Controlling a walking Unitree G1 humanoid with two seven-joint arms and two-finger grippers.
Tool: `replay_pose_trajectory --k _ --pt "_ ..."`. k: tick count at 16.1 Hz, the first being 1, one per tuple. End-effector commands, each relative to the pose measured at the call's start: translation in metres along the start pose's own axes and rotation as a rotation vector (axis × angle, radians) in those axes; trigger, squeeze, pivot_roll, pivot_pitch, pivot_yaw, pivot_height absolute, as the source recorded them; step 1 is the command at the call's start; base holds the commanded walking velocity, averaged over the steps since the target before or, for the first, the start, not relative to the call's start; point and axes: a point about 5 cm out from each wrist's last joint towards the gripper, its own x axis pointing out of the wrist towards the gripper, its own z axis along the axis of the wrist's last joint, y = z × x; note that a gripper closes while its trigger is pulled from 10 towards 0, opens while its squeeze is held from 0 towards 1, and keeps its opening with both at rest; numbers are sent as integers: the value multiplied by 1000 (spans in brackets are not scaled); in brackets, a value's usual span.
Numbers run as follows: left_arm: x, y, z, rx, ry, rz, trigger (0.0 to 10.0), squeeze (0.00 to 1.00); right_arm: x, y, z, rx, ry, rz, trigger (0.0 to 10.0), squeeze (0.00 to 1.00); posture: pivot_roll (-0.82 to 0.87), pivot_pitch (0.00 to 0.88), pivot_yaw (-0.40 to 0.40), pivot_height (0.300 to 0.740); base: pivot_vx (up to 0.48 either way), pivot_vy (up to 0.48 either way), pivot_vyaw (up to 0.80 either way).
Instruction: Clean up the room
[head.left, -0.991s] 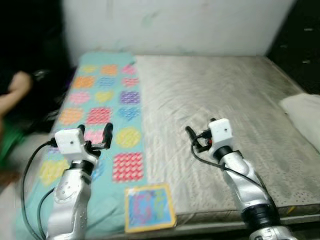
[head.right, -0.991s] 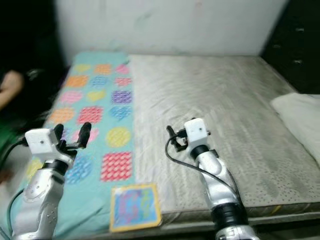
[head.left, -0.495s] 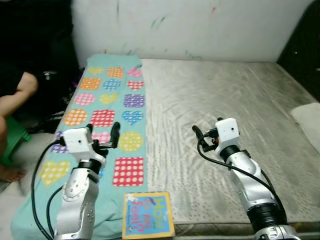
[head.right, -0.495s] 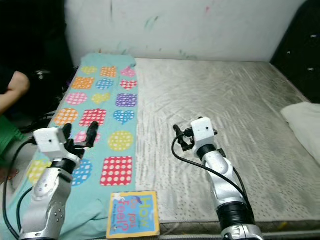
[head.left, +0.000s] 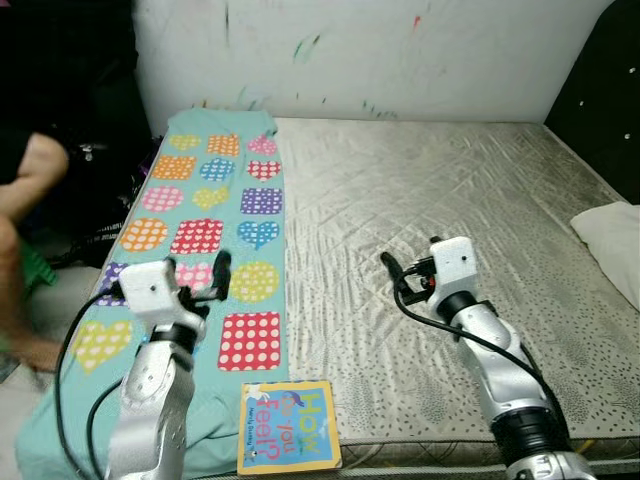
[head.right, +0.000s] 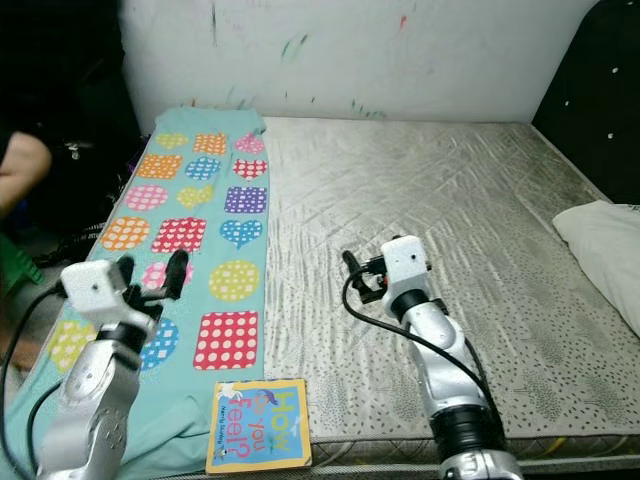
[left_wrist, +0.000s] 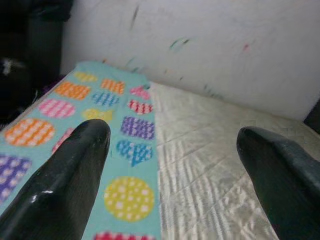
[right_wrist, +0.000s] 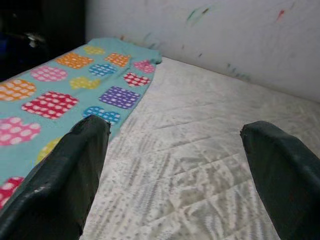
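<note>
A grey quilted mattress (head.left: 450, 190) lies before me, with a teal blanket (head.left: 215, 195) of colourful dotted patches along its left side. A picture book (head.left: 288, 440) lies flat at the bed's front edge, on the blanket's lower corner. My left gripper (head.left: 197, 268) is open and hovers over the blanket, some way behind the book. My right gripper (head.left: 398, 275) is open too, above bare mattress to the right of the book. In the left wrist view the fingers (left_wrist: 70, 170) frame blanket and mattress. In the right wrist view the fingers (right_wrist: 75, 165) frame the same bed.
A white pillow (head.left: 610, 235) rests at the bed's right edge. A person's arm and leg (head.left: 25, 190) are at the far left beside the bed, next to dark clutter. A paint-marked white wall (head.left: 380, 50) stands behind the bed.
The whole picture has shifted and sharpened as the camera moved. The person's arm at the left has moved. Both grippers keep the same open pose.
</note>
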Motion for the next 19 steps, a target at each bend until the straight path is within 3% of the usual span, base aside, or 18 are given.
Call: replay_pose_trajectory --k 1,4,8,10,15,19 --pt "-3 2 4 -11 9 -1 10000 0 -3 2 4 41 2 7 10000 0 -45 0 -40 740 0 0 0" --pt "-11 15 1 24 40 30 10000 0 -10 9 -3 71 59 35 10000 0 -40 0 -65 740 0 0 0" --pt "-48 39 -2 54 102 134 10000 0 -39 18 -16 78 171 103 10000 0 -36 119 -95 740 0 0 0" --pt "-64 43 -3 56 138 151 10000 0 -48 18 -21 63 227 137 10000 0 -45 168 -104 740 0 0 0" --pt "-77 42 -2 52 167 166 10000 0 -65 21 -21 62 280 174 10000 0 -52 223 -116 740 0 0 0" --pt "-73 39 0 54 170 152 10000 0 -66 23 -18 64 289 185 10000 0 -55 225 -112 736 0 0 0"
